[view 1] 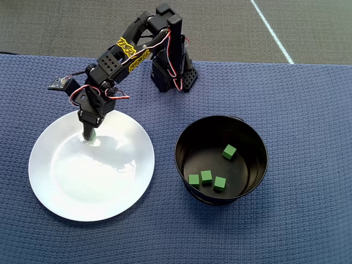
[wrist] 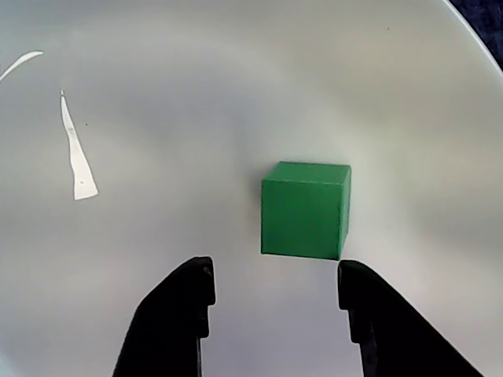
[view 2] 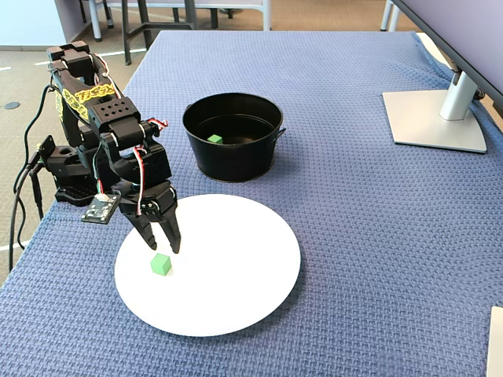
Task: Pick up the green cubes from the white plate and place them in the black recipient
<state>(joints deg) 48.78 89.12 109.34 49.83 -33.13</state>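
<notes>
Overhead view: the claw (view 1: 88, 135) hides the plate's last green cube (view 2: 161, 264).

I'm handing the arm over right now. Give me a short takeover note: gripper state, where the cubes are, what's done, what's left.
Gripper: open and empty, low over the white plate, fingers pointing down just short of the last green cube.
That cube sits alone on the plate, not yet between the fingers in the wrist view.
Black pot: four green cubes already lie on its bottom.
Done: four cubes moved.
Left: advance onto the plate cube, close on it, carry it to the pot and release.
</notes>
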